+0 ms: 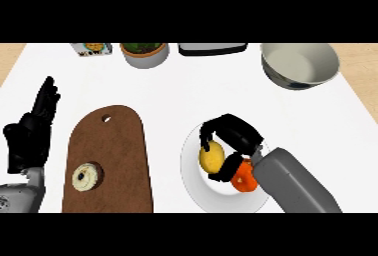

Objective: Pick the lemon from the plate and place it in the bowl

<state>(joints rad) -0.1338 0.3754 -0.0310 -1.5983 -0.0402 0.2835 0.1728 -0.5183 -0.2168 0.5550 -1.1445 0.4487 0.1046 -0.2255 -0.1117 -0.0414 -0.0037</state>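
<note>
Black right hand [235, 134] curls round lemon [212, 156]; left hand [33, 131] rests open.

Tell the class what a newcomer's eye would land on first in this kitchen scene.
First, the right hand curled round the yellow lemon on the white plate, lower centre-right, with an orange item beside it. Next, the brown cutting board to the left, and the bowl at top right. The left hand rests open at the left edge.

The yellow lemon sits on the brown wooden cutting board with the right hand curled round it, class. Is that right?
Not quite. The yellow lemon sits on the white round plate, not the brown wooden cutting board. The right hand does curl round it, as the head view shows.
</note>
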